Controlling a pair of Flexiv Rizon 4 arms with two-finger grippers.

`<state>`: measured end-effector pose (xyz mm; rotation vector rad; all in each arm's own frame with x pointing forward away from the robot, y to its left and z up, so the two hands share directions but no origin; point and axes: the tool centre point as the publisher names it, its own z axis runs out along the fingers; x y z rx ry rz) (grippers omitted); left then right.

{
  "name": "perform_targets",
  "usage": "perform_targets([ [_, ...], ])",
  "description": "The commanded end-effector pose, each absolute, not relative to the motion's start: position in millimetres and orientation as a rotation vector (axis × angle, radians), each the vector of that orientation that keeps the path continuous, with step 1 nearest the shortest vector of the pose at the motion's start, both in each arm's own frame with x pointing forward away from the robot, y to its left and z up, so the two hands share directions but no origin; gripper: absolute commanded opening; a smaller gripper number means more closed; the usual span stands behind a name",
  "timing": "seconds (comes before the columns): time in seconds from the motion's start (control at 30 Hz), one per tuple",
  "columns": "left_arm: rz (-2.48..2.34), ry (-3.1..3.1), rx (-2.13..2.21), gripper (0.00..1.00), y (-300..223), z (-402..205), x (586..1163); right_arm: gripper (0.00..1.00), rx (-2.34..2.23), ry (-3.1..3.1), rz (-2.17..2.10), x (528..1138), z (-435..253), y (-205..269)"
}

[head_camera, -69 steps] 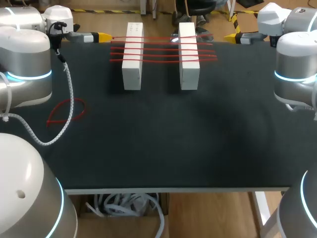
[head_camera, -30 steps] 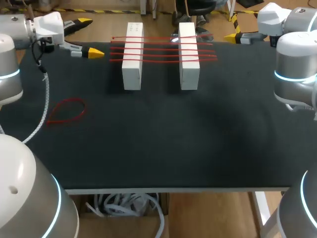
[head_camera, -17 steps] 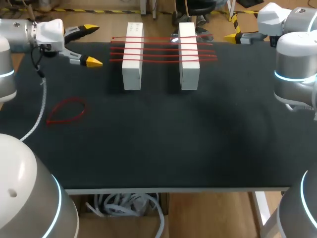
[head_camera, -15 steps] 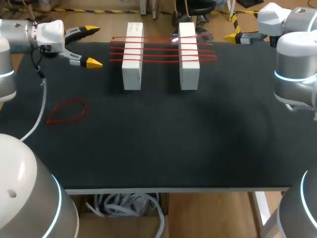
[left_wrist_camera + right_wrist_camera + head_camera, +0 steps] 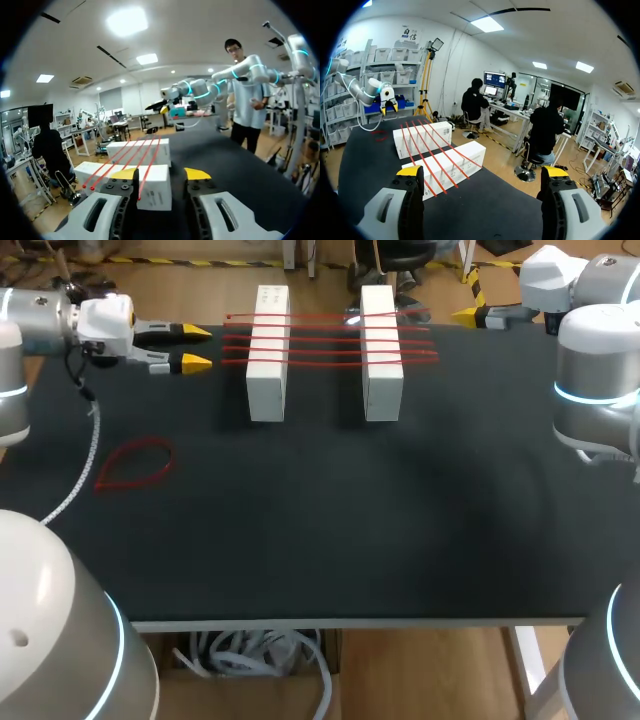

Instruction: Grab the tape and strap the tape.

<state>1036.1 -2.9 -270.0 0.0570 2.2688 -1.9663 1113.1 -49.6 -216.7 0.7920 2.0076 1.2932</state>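
Reaching toward the blocks (image 5: 268, 380), the left gripper (image 5: 198, 347) hangs at the far left, its fingers narrower than before and empty. The loose tape (image 5: 135, 462) lies nearer; a strap on the blocks is probably next. Left wrist: the straps (image 5: 131, 159) cross the blocks ahead. Right wrist: the right gripper (image 5: 482, 172) gapes wide and empty.

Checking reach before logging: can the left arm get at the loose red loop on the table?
Probably yes: the left gripper, open, hovers beyond the red loop with only bare table between.
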Motion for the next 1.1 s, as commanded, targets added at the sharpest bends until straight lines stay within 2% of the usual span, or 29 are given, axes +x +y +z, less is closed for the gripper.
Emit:
perform_targets([
  [0.03,-2.002,2.271,0.075,0.35,-1.8,-279.4,1044.5,1.00,0.793,2.010,1.291,1113.6,-216.3,-49.7],
  [0.3,-2.029,2.274,0.060,0.31,-1.9,-289.9,1050.3,1.00,0.793,2.010,1.291,1113.6,-216.3,-49.7],
  [1.1,-2.071,2.276,0.048,0.27,-10.0,-311.6,1071.0,1.00,0.793,2.010,1.291,1113.6,-216.3,-49.7],
])
